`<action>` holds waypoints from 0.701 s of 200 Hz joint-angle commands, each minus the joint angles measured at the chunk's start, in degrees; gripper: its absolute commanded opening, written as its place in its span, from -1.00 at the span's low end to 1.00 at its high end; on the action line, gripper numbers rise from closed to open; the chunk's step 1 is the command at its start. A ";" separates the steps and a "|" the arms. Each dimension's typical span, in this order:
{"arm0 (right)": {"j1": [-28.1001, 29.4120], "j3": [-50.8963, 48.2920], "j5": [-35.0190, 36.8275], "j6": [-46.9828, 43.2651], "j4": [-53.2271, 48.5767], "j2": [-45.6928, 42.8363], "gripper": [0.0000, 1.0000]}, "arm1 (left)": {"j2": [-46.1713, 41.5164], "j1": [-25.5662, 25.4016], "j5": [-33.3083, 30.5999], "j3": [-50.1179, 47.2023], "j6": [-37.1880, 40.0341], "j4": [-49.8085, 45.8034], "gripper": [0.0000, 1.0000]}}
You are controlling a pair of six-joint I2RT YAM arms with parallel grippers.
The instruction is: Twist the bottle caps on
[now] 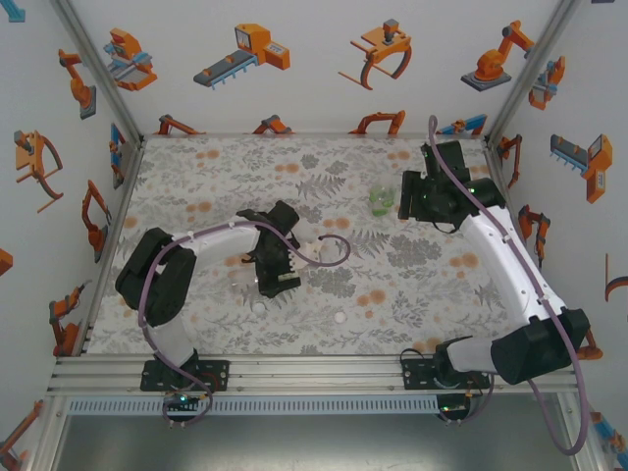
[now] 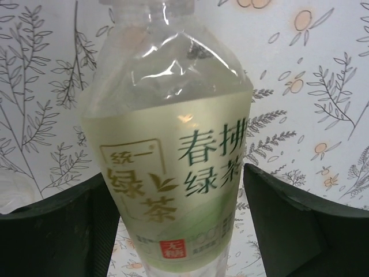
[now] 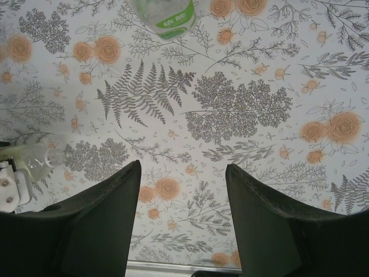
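In the left wrist view the taller bottle [image 2: 167, 150], clear with a pale yellow-green label, lies on its side between the fingers of my left gripper [image 2: 181, 202]. The left finger [image 2: 63, 225] lies against it. The right finger [image 2: 300, 219] is a narrow gap away, so the jaws are open around it. Its neck at the top edge has no cap. From above, the left gripper [image 1: 297, 249] is at the mat's middle-left with the bottle [image 1: 312, 242] beside it. Two white bottle caps [image 1: 258, 307] [image 1: 339, 318] lie nearer the front. My right gripper [image 1: 406, 204] is open and empty, next to the squat green bottle [image 1: 381, 202] [image 3: 163, 17].
The floral mat [image 1: 422, 285] covers the table inside white walls printed with orange robots. An aluminium rail [image 1: 314, 371] runs along the near edge by both arm bases. The left arm's cable [image 1: 334, 257] loops over the mat's middle.
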 commanded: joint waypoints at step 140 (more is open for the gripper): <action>-0.03 1.95 -10.10 0.72 1.22 -6.14 0.13 | -10.97 0.77 7.82 5.29 -6.74 -2.00 -0.07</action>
